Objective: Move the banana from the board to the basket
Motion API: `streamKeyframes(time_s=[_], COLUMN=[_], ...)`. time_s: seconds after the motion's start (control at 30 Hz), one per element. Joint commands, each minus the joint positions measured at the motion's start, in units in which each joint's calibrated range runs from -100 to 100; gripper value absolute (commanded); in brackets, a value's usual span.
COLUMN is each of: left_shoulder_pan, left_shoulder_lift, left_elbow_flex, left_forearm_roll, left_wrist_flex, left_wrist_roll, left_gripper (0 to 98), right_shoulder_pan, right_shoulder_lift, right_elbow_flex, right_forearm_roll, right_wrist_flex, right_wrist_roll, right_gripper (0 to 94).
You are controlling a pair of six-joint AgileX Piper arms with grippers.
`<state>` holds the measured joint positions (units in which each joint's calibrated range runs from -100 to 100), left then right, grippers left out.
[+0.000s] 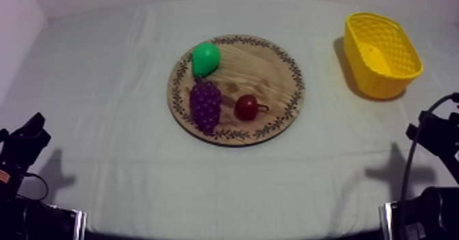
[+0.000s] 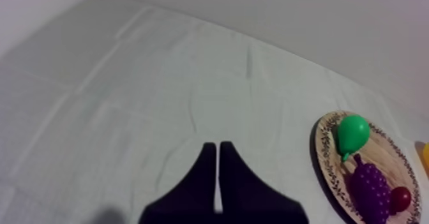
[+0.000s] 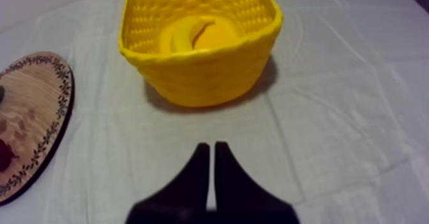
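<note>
Left gripper (image 2: pixel 217 147): two black fingers pressed together into a narrow wedge, nothing between them, over bare grey-white cloth (image 2: pixel 127 80). Right gripper (image 3: pixel 211 147): same, fingers flat against each other, holding nothing, over the cloth just in front of the yellow woven plastic basket (image 3: pixel 198 80).

Task item: curved yellow toy banana (image 3: pixel 185 34) lies inside the basket on its floor, apart from both grippers. Its colour nearly matches the basket, so the outline is hard to trace; a dark line shows near its middle. Top view: paler yellow patch on the basket floor, same spot.

Basket is upright at the table's right side, toward the far edge, well apart from the round wooden board with leaf-patterned rim (image 1: pixel 270 68). Board sits near the table centre.

On the board:
- green toy pear (image 1: pixel 205 58) at the far-left part
- purple bunch of grapes (image 1: pixel 205 106) just in front of the pear; cannot tell if they touch
- small red fruit (image 1: pixel 246 107) with a dark stem, right of the grapes, small gap between them

Far-right part of the board is bare wood.

Top view: both arms low at their own sides, left at lower left, right at lower right, each apart from board and basket, each throwing a shadow on the cloth. Right wrist view: board edge beside the basket, a strip of cloth between them.
</note>
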<state>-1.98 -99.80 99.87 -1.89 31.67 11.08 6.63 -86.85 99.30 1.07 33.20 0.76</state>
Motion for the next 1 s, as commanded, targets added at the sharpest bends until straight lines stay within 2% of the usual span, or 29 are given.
streamKeyframes(time_s=[0.0, 0.13, 0.3, 0.63, 0.97], left_shoulder_pan=[0.0, 0.0, 0.0, 0.0, 0.0], left_shoulder_lift=[0.0, 0.0, 0.0, 0.0, 0.0], left_elbow_flex=[0.0, 0.0, 0.0, 0.0, 0.0], left_forearm_roll=[0.01, 0.01, 0.01, 0.01, 0.01], left_wrist_flex=[0.0, 0.0, 0.0, 0.0, 0.0], left_wrist_roll=[0.0, 0.0, 0.0, 0.0, 0.0], left_gripper=[0.1, 0.1, 0.1, 0.1, 0.1], right_shoulder_pan=[0.0, -0.1, 0.1, 0.2, 0.2], right_shoulder_lift=[-6.1, -8.2, -8.8, -8.9, -8.9], right_elbow_flex=[0.0, 0.2, 0.2, 0.4, 0.4], right_forearm_roll=[-0.8, -1.8, -2.1, -2.1, -2.1], right_wrist_flex=[1.9, 5.3, 6.0, 5.9, 5.9], right_wrist_roll=[1.0, 1.5, 0.8, 9.2, 10.3], right_gripper=[0.5, 0.5, 0.5, 0.5, 0.5])
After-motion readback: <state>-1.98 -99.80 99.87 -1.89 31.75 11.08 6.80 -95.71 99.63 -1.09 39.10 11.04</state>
